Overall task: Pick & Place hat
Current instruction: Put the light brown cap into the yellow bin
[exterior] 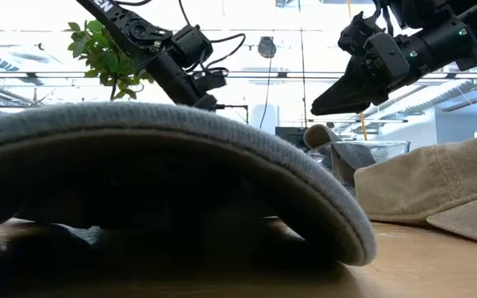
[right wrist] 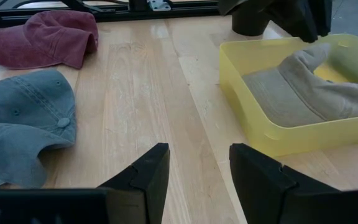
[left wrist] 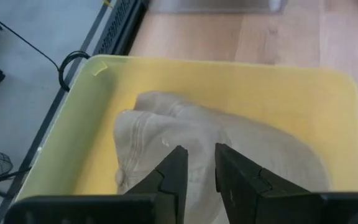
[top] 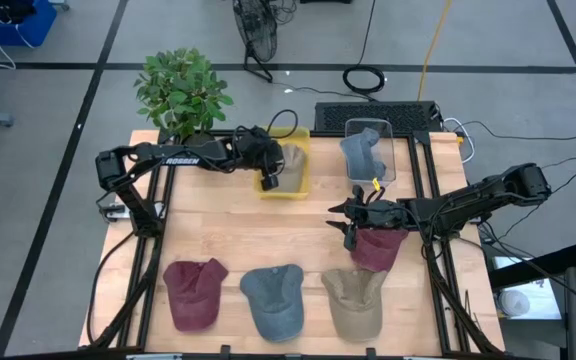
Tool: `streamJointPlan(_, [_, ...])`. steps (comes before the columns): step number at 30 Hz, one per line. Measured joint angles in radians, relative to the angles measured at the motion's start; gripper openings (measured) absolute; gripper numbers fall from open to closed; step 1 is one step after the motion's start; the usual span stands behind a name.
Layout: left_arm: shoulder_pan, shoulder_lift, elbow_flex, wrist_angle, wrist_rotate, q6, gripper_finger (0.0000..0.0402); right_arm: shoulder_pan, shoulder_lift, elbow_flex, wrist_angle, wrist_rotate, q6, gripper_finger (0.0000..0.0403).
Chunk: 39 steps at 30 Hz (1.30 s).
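A beige hat (top: pixel 290 165) (left wrist: pixel 229 143) (right wrist: pixel 303 93) lies in a yellow bin (top: pixel 286 192) (left wrist: pixel 92 124) (right wrist: pixel 260 134) at the table's far side. My left gripper (top: pixel 276 168) (left wrist: pixel 199 155) (right wrist: pixel 306 28) reaches down into the bin and has let go of this hat. My right gripper (top: pixel 336 215) (right wrist: pixel 194 158) (exterior: pixel 330 103) is open and hovers above bare wood near the table's middle, fingers pointing toward the bin. A maroon hat (top: pixel 378 248) lies flat on the table under the right arm. My left gripper has its two fingers slightly apart at a raised bit of the beige hat's cloth (right wrist: pixel 312 53), coming from above and slanting down. The raised part is not gripped; the remainder of the hat lies in the yellow bin.
Three hats lie in a row along the near edge: maroon (top: pixel 193 292) (right wrist: pixel 42 37), blue-grey (top: pixel 273 300) (right wrist: pixel 23 118) and beige (top: pixel 353 302) (exterior: pixel 437 186). A clear bin (top: pixel 388 165) beside the yellow one holds a grey-blue hat (top: pixel 361 152). A potted plant (top: pixel 183 90) stands at the far left corner.
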Motion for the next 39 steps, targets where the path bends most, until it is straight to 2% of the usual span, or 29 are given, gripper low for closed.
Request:
streamJointPlan(6, [-0.031,-0.016,0.0,-0.024,-0.001,-0.016,0.0088,0.0,0.0,0.0,0.0,0.0,0.001,0.0153])
streamJointPlan(13, [-0.087,-0.11,0.0,-0.106,-0.042,-0.143,0.0088,0.0,0.0,0.0,0.0,0.0,0.003,0.0153])
streamJointPlan(18, [-0.173,-0.181,0.0,-0.091,-0.044,-0.239,0.0088,0.0,0.0,0.0,0.0,0.0,0.008,0.0153])
streamJointPlan(24, [-0.318,-0.222,0.0,-0.096,-0.059,-0.271,0.0088,0.0,0.0,0.0,0.0,0.0,0.026,0.0153])
streamJointPlan(27, [-0.389,-0.225,0.0,-0.1,-0.097,-0.296,0.0088,0.0,0.0,0.0,0.0,0.0,0.026,0.0153])
streamJointPlan(33, [-0.491,-0.222,0.0,-0.104,-0.247,-0.31,0.0088,0.0,0.0,0.0,0.031,-0.001,0.068,0.0153])
streamJointPlan(37, [-0.517,-0.263,-0.001,-0.198,-0.298,-0.328,0.0088,-0.002,0.0,0.0,0.031,-0.001,-0.005,0.0153])
streamJointPlan(39, [-0.522,-0.274,-0.007,-0.181,-0.306,-0.327,0.0088,-0.002,0.0,0.0,0.031,0.0,-0.042,0.0153])
